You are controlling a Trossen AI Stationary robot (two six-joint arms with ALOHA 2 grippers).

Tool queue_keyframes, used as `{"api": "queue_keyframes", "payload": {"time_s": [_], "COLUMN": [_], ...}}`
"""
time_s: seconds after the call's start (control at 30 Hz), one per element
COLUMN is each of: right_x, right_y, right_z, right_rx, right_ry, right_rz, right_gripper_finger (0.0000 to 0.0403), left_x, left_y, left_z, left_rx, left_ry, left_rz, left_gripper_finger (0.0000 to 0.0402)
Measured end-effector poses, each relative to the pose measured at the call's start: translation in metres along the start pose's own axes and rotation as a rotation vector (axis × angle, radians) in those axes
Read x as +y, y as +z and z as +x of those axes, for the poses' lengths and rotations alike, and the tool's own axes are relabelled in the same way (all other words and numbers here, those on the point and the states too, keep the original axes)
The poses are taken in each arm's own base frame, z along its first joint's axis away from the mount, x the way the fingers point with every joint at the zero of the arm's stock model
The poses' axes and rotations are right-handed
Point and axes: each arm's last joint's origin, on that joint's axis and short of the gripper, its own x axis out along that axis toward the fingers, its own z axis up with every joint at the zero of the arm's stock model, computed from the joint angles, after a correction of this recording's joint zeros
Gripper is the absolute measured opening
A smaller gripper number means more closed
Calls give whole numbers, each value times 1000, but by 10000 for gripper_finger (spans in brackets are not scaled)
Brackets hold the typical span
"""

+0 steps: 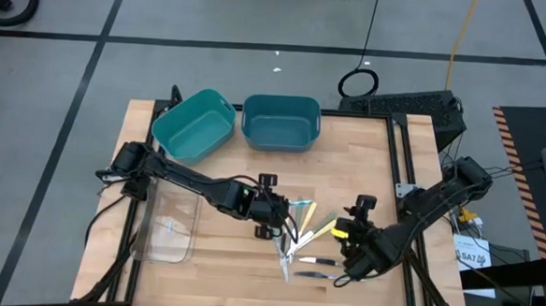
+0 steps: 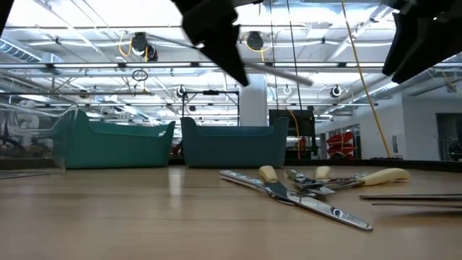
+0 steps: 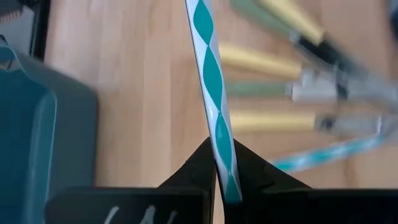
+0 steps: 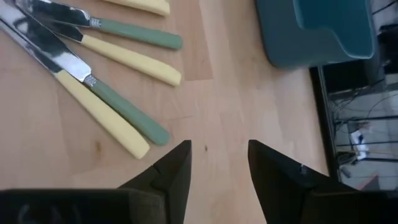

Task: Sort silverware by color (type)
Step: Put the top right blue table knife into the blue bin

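My left gripper [image 3: 224,180] [image 1: 271,219] hangs over the middle of the table, shut on a slim utensil with a teal-and-white twisted handle [image 3: 211,81]. In the low view this utensil [image 2: 281,74] shows as a grey rod high above the wood. The other silverware [image 1: 302,231] [image 2: 310,184] lies flat in a loose pile just right of it: knives with yellow and green handles [image 4: 112,106] and another teal-and-white piece [image 3: 329,152]. My right gripper [image 4: 219,162] [image 1: 348,241] is open above bare wood at the pile's right side, touching nothing. My left gripper pinches the teal-and-white handle near one end [image 3: 231,186] between its two fingertips [image 3: 199,168]. The utensil runs on forward past the fingers, roughly in line with them. It is lifted clear of the table, sticking out sideways and sloping slightly down.
Two teal bins [image 1: 195,123] [image 1: 280,122] stand side by side at the table's far edge. A clear tray [image 1: 168,227] lies on the left part under my left arm. Bare wood shows between the bins and the pile and along the near edge.
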Motion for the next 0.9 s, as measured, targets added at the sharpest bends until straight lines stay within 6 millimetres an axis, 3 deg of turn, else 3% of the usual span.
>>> {"api": "queue_keyframes", "payload": {"time_s": [0.1,0.27,0.6,0.9], "right_x": [4,11,26,25], "right_y": [-6,-22,-45,-47], "right_z": [-1,5,25,28], "right_rx": [-28,-58,-97,-126], "right_ry": [-19,-51,-39,-71], "right_rz": [-7,-30,-36,-48], "right_gripper_finger": [153,153,153,153], "left_x": [10,48,126,189], "left_y": [1,7,-5,-17], "left_z": [-6,-21,-8,4], "left_rx": [-10,-92,-106,-204], "left_ry": [14,59,16,6], "left_rz": [9,3,-79,-91], "left_gripper_finger": [28,28,28,28]}}
